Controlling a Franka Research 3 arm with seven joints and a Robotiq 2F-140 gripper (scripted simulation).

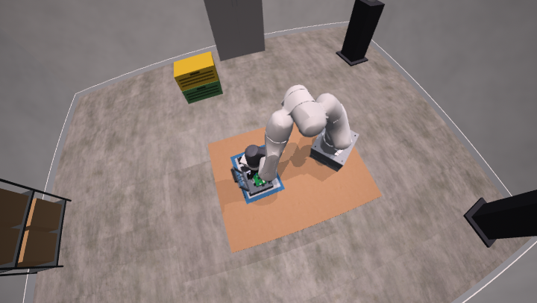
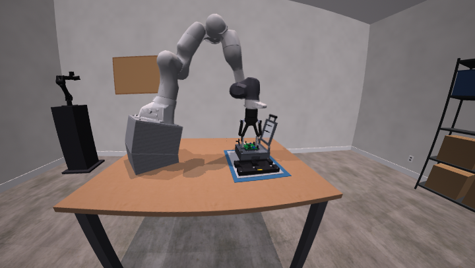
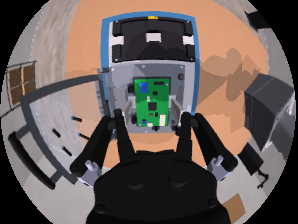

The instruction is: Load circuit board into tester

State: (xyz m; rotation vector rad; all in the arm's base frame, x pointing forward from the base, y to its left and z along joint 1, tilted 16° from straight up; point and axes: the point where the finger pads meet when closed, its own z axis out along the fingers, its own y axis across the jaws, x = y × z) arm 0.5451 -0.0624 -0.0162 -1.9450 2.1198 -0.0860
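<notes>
The green circuit board [image 3: 152,104] lies flat in the grey tester, component side up; it also shows in the exterior view [image 2: 249,146] and the top view [image 1: 258,180]. My gripper [image 3: 151,104] hangs just above it, open, with a finger on each side of the board and nothing between them; it shows in the exterior view [image 2: 249,134] too. The tester's lid [image 2: 269,129] stands open, tilted up to one side; in the wrist view it is the dark frame on the left [image 3: 49,119]. The black tray [image 3: 153,38] lies next to the tester on the blue mat [image 2: 257,169]. I cannot make out the pins, but the white connector shows in the wrist view, at the lower right of the board.
The arm's grey base block [image 2: 151,146] stands on the left part of the wooden table [image 2: 196,179]. A black pedestal [image 2: 74,136] with a camera arm stands left of the table. A shelf with boxes [image 2: 455,149] is at the far right.
</notes>
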